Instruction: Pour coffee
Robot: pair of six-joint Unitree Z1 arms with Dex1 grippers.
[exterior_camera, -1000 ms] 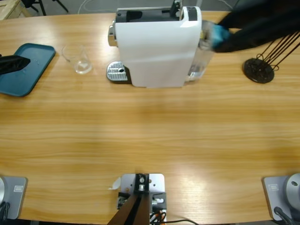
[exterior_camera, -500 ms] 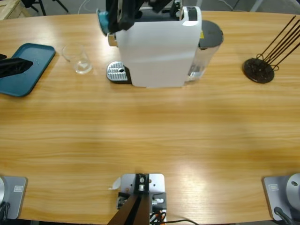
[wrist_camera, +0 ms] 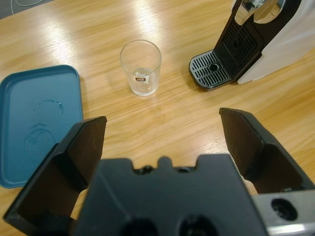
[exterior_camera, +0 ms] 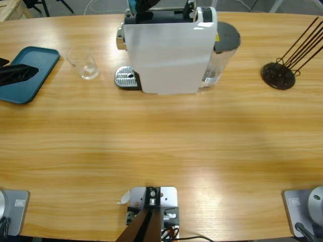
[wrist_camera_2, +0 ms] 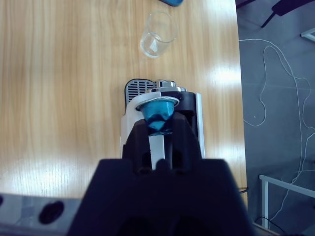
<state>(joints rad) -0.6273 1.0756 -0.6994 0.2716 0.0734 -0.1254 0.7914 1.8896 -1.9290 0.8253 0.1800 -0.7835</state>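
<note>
Early stage, by the look of it. Right gripper (wrist_camera_2: 158, 129) clamped on a blue coffee capsule (wrist_camera_2: 158, 114), poised directly above the white coffee machine (exterior_camera: 169, 50), capsule not yet loaded. Left gripper (wrist_camera: 165, 142) spread wide and empty, with the empty glass (wrist_camera: 141, 67) ahead of its jaws, beside the drip tray (wrist_camera: 212, 70). Loading, glass placement and brewing left.

left hand (wrist_camera: 162, 142): matte black, flat wedge jaws, round holes in body | right hand (wrist_camera_2: 158, 129): black, seemingly same build
</note>
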